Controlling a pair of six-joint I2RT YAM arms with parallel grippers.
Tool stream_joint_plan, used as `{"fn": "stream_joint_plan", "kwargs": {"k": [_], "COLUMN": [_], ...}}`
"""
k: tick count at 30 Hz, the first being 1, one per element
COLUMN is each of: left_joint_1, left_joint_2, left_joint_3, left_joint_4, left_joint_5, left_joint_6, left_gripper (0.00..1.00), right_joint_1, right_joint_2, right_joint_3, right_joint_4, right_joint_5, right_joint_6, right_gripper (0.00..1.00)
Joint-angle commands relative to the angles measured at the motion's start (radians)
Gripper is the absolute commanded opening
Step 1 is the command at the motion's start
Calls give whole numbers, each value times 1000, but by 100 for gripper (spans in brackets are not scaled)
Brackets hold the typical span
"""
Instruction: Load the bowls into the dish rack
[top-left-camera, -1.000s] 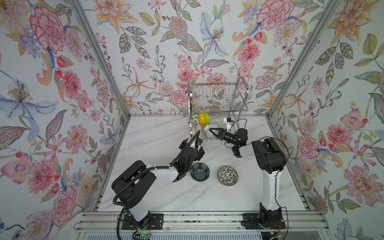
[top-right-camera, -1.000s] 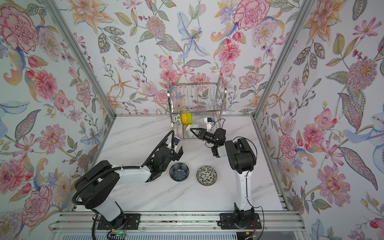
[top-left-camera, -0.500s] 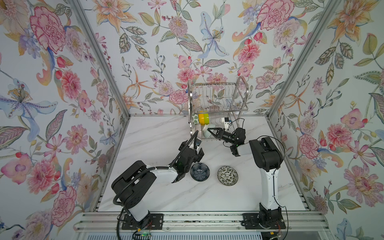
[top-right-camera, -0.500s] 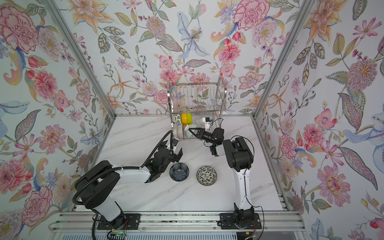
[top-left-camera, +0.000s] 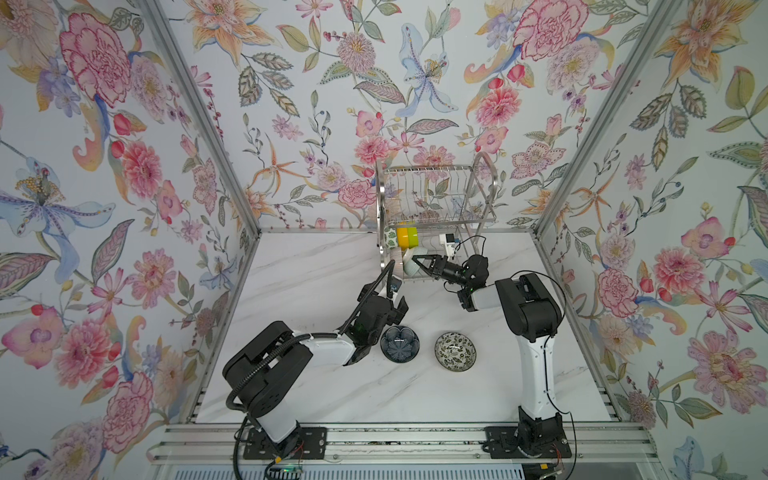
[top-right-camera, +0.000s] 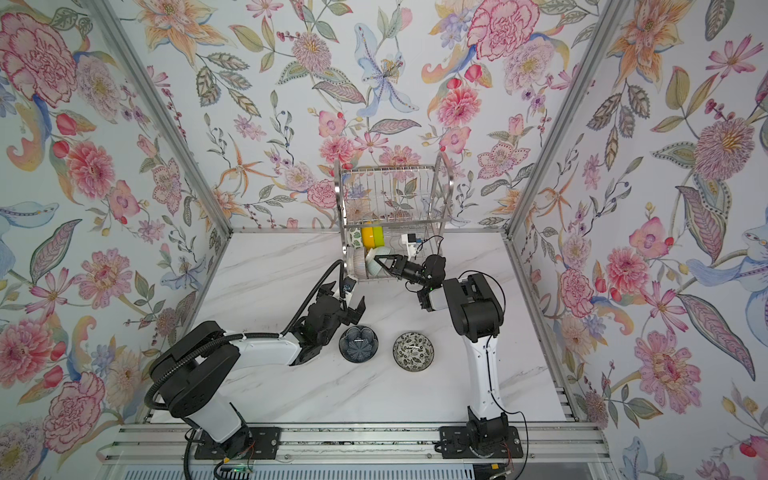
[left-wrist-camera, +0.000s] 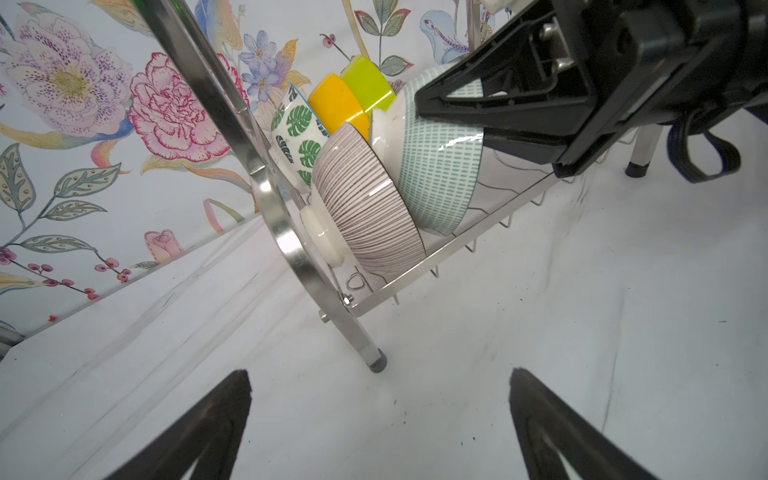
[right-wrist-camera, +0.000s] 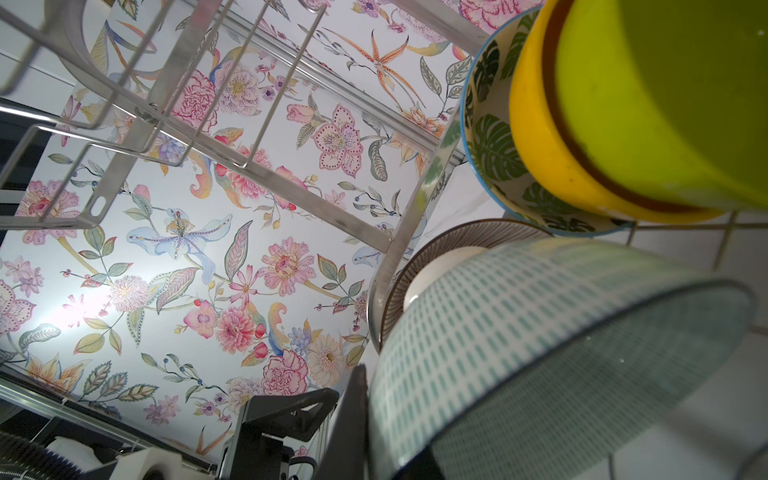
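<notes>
The steel dish rack (top-left-camera: 432, 195) (top-right-camera: 395, 195) stands at the back of the table. On its lower shelf, on edge, are a leaf-print bowl (left-wrist-camera: 297, 133), an orange-yellow bowl (left-wrist-camera: 336, 104), a lime green bowl (left-wrist-camera: 368, 83) and a brown-ribbed bowl (left-wrist-camera: 365, 208). My right gripper (top-left-camera: 417, 261) (right-wrist-camera: 374, 449) is shut on the rim of the pale green bowl (left-wrist-camera: 440, 174) (right-wrist-camera: 540, 332), which leans against the ribbed bowl. A dark blue bowl (top-left-camera: 400, 343) and a black-white floral bowl (top-left-camera: 455, 350) sit on the table. My left gripper (top-left-camera: 386, 301) (left-wrist-camera: 380, 415) is open and empty beside the dark blue bowl.
The rack's upper shelf (right-wrist-camera: 166, 104) hangs over the right gripper. One rack leg (left-wrist-camera: 376, 363) stands just ahead of the left gripper. Floral walls close in the marble table (top-left-camera: 311, 270) on three sides. A small white part (top-left-camera: 449, 241) with a cable is mounted on the right arm's wrist.
My right gripper has carried the pale green bowl slightly left along the lower shelf, toward the ribbed bowl. The left arm has hardly moved and its jaws stay wide.
</notes>
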Motion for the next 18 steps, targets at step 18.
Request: {"fn": "stream_joint_plan", "kwargs": {"k": [18], "left_joint_1": [14], "left_joint_2": [1], "left_joint_3": [0], "left_joint_4": [-7], "left_joint_5": [4], "left_joint_6": [-21], "left_gripper": [99], "right_joint_1": [1], "right_joint_2": [69], "right_joint_3": [79], "right_joint_4": [64], "right_joint_5": [-80], "right_joint_6": [42], "right_gripper": [0]}}
